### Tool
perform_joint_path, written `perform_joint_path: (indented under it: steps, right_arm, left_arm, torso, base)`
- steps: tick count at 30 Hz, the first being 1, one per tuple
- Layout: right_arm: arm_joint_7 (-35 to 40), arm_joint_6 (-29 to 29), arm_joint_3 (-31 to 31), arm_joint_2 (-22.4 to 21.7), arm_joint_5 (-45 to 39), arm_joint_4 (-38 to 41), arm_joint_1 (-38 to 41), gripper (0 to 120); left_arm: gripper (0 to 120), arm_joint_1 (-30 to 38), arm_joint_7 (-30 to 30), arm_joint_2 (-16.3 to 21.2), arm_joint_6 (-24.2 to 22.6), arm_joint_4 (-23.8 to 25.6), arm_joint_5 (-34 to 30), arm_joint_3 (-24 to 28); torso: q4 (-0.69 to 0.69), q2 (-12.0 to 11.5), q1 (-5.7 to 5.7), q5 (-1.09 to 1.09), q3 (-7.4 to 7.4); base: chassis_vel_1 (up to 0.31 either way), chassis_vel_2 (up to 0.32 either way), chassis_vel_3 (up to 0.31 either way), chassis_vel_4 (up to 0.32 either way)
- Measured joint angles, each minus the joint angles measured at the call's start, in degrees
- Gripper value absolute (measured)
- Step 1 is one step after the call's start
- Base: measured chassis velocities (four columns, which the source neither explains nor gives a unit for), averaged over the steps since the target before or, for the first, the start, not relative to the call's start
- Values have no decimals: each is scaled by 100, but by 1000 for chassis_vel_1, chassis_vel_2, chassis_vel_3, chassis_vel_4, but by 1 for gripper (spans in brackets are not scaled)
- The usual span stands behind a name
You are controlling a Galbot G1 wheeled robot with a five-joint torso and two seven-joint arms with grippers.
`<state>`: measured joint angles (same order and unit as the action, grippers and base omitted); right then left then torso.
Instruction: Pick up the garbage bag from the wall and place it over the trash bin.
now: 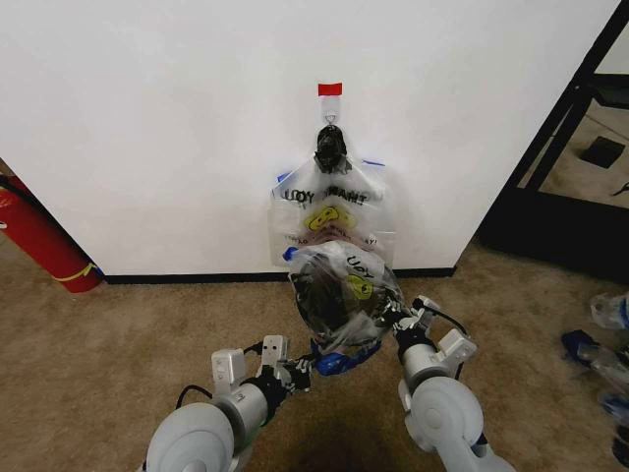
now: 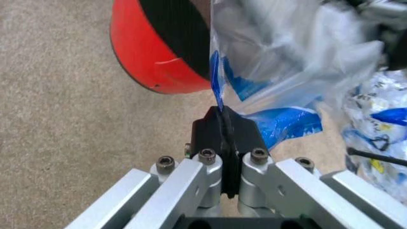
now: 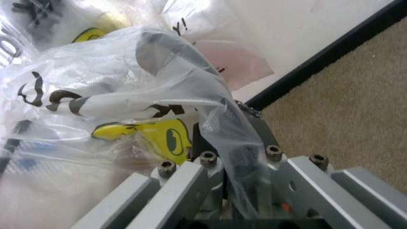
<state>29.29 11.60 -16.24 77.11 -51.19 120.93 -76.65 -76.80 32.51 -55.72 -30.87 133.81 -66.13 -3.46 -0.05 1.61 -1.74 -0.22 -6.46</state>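
I had both arms low in front of me, each pinching one side of the bag [image 1: 339, 285] so its mouth could be spread between them. The left gripper [image 1: 300, 372] was clenched on a blue handle [image 2: 216, 88]; in its wrist view the black pads met with the thin blue strip caught between them, running up toward the body of the bag. The right gripper [image 1: 393, 321] was clamped on the opposite edge, clear film bunched through its jaws with the yellow smiley [image 3: 168, 138] just beside them. I judged that two-sided hold was there to keep the opening from collapsing, since film this thin would fall shut if held from one point.

Between the grippers the bag was draped over the bin [image 1: 319, 300], the dark rim showing through the plastic in the head view. The left wrist view showed the bin's red base [image 2: 143, 52] on the carpet [image 1: 118, 344], just beyond the pinched handle. I could not tell whether the mouth sat around the whole rim or merely lay on top, so I reckoned the placing was close to done but unconfirmed.

Farther off, the bunch of spare bags [image 1: 329, 211] hung from a black knot [image 1: 330, 147] on the wall [image 1: 157, 118], under a strip of red tape [image 1: 330, 89]. The bin stood right below it, near the baseboard [image 1: 187, 278], which kept the carry short.
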Motion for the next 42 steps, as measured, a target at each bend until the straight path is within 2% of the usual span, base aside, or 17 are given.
perform_joint_path:
  steps: [17,22,26,32,33,35,42]
  right_arm:
    - [-16,200,-119,-154,-566,153,-111,1]
    - [-75,199,-50,-135,-512,93,-124,1]
    - [-101,183,-17,-102,-452,32,-126,1]
    - [-109,143,-51,-107,-446,0,-66,1]
    - [-109,143,-51,-107,-446,0,-66,1]
    - [-109,140,-75,-124,-462,18,-42,1]
    - [-117,128,-102,-147,-460,49,-59,1]
  left_arm:
    - [0,152,-368,-361,300,-1035,840,44]
    - [0,94,-434,-458,415,-964,925,43]
    - [3,38,-478,-392,395,-778,1003,6]
    - [30,-150,-577,-98,346,-522,1288,-214]
    - [30,-150,-577,-98,346,-522,1288,-214]
    - [40,-217,-587,-5,346,-452,1326,-305]
    - [63,-275,-517,179,454,-355,1327,-438]
  torso:
    - [0,0,0,0,0]
    - [1,0,0,0,0]
    - [0,0,0,0,0]
    - [0,0,0,0,0]
    - [0,0,0,0,0]
    - [0,0,0,0,0]
    - [0,0,0,0,0]
  base:
    - [0,0,0,0]
    - [0,0,0,0]
    - [0,0,0,0]
    - [0,0,0,0]
    - [0,0,0,0]
    - [0,0,0,0]
    - [0,0,0,0]
